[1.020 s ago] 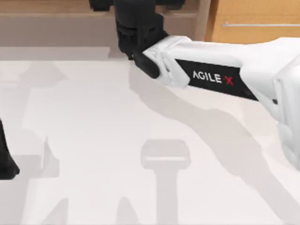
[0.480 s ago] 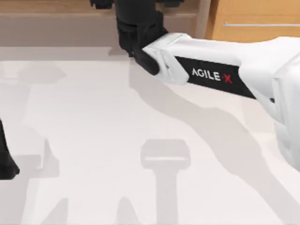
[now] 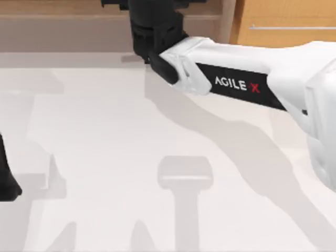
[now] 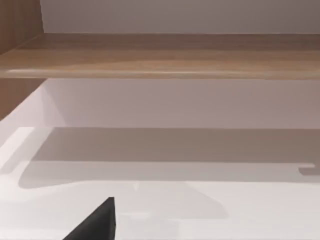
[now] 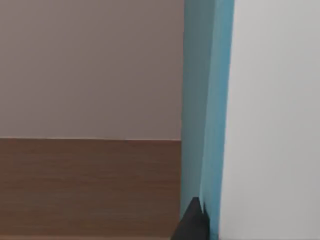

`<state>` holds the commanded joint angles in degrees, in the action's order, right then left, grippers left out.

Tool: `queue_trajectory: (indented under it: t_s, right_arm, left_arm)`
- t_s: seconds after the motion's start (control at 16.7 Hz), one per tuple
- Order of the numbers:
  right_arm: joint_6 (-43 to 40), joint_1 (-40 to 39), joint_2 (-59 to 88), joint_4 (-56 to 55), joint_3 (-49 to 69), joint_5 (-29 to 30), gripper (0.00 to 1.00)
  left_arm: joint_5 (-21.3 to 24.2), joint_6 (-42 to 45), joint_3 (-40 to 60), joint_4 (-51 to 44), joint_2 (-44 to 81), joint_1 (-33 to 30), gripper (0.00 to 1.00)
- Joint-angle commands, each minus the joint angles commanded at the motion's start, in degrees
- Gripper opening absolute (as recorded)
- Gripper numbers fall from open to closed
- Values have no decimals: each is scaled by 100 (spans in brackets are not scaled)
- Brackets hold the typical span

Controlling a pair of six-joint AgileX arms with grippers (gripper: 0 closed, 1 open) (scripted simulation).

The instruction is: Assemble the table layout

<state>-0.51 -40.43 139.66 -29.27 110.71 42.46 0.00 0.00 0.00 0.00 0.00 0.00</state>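
- The right arm runs off the top view's right edge; its black wrist end reaches the far edge of the table, and the gripper's fingers cannot be made out there.
- The left arm is a dark sliver cut by the top view's left edge.
- The wooden drawer cabinet is cropped at the top right corner.
- The wooden shelf is cut at both sides in the left wrist view.
- The blue panel runs past the right wrist view's top edge; what it belongs to cannot be told.
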Motion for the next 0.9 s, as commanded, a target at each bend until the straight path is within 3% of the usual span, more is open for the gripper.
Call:
queue_trajectory:
  t_s: [0.12, 0.18, 0.9]
  right_arm:
    - [0, 0, 0, 0, 0, 0, 2]
    - [0, 0, 0, 0, 0, 0, 0]
    - [13, -112, -287, -76, -363, 97, 0]
  left_arm:
    - [0, 0, 0, 0, 0, 0, 100]
    - [0, 0, 0, 0, 0, 0, 100]
    - [0, 0, 0, 0, 0, 0, 100]
